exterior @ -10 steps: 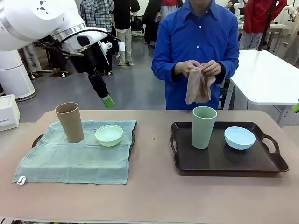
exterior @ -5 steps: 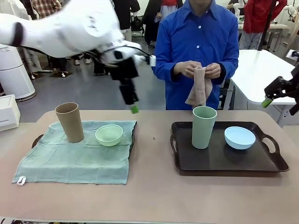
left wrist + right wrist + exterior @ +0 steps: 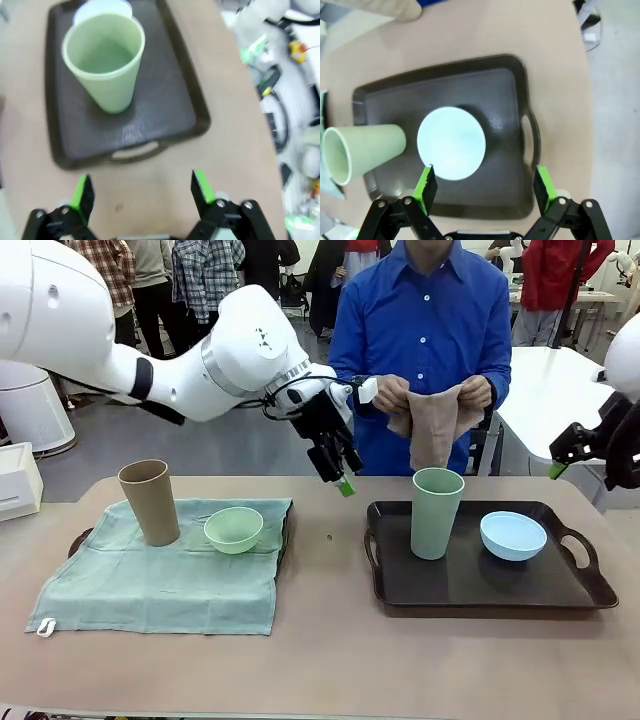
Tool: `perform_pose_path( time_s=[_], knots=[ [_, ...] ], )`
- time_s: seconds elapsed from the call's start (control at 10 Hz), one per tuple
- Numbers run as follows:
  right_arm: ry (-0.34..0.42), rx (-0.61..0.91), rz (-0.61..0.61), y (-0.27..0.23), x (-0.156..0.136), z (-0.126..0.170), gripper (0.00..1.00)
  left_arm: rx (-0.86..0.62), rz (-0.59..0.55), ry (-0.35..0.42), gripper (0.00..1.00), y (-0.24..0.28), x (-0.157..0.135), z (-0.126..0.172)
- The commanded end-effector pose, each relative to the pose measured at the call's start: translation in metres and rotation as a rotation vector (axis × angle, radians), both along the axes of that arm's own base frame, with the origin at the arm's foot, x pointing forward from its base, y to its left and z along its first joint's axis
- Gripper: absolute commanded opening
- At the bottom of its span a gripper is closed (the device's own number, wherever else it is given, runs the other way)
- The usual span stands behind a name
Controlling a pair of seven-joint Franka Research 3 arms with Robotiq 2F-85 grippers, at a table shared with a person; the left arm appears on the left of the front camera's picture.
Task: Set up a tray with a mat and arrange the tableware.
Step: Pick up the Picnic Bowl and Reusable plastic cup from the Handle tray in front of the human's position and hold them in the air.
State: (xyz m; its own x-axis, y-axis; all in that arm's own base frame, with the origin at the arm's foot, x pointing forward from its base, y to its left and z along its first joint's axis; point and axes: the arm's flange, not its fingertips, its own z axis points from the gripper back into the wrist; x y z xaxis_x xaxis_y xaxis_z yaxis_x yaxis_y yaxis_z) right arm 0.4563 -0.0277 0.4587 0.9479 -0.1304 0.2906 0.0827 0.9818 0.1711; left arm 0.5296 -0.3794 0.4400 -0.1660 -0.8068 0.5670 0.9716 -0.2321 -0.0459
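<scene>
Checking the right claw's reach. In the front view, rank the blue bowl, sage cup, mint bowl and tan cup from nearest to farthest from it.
1. Blue bowl, right part of the tray, by the right claw.
2. Sage cup, left part of that tray.
3. Mint bowl, on the mat at left.
4. Tan cup, farthest left on the mat.

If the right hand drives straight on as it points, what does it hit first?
Probably the light blue bowl, or the dark tray just beside it; nothing shows between them and the open right hand. Depth is unclear.
</scene>
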Motion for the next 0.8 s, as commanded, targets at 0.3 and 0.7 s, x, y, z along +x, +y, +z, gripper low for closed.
perform_pose_path(
  time_s=[0.3,0.7],
  knots=[
    [0.017,-0.062,0.027,0.028,0.029,-0.031,1.0,-0.045,0.109,0.063,1.0,-0.051,-0.006,-0.049],
    [0.014,-0.043,0.053,0.025,0.023,-0.037,1.0,-0.07,0.095,0.08,1.0,-0.051,-0.007,-0.056]
  ],
)
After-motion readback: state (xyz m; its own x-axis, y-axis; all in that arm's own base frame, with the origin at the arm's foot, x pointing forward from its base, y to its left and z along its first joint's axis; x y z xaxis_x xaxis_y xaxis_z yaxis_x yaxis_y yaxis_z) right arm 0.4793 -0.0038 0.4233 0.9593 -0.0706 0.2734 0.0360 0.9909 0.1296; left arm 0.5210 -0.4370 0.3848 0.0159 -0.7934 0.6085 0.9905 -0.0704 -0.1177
